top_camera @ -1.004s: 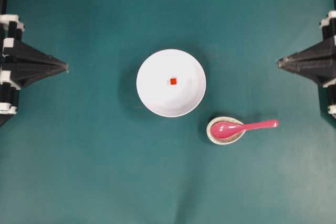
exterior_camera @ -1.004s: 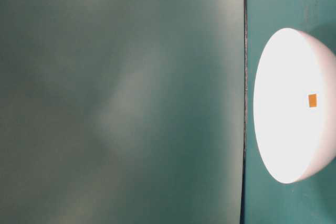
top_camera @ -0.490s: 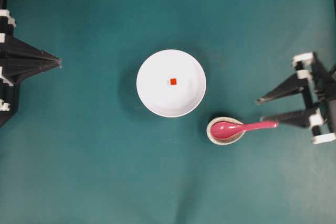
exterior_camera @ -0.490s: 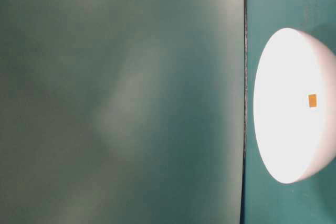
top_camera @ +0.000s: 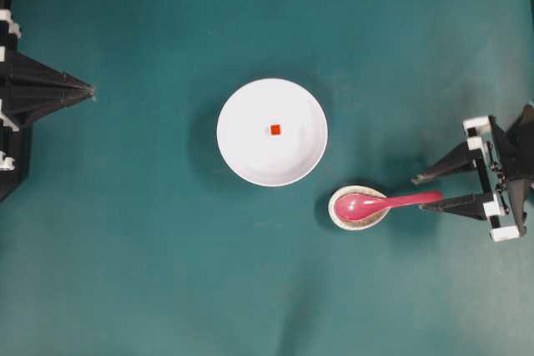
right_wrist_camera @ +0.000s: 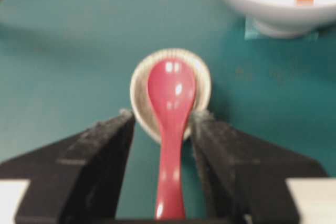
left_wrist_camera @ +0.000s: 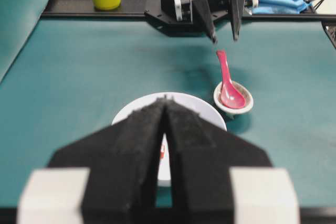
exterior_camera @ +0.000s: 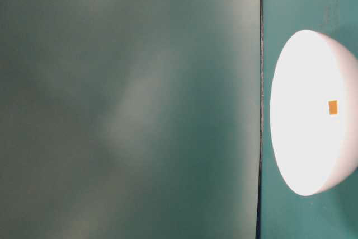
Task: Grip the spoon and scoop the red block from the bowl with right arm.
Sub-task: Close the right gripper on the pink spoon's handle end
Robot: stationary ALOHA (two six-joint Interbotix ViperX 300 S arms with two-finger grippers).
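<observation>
Right end effector [top_camera: 421, 193] wide open, fingers straddling handle end of spoon [top_camera: 385, 202], not clamped. Spoon scoop rests in small speckled dish [top_camera: 338, 214] on green worktop [top_camera: 150, 256]. Red block [top_camera: 275, 129] sits mid bowl [top_camera: 242, 160], left of dish. Left end effector [top_camera: 90, 93] closed, empty, far left.

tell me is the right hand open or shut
Open: the right hand has its fingers spread either side of the spoon handle, gaps showing.

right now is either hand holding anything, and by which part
Nothing is held. The right hand is open, its fingers astride the spoon handle but apart from it. The left hand is shut on nothing.
</observation>
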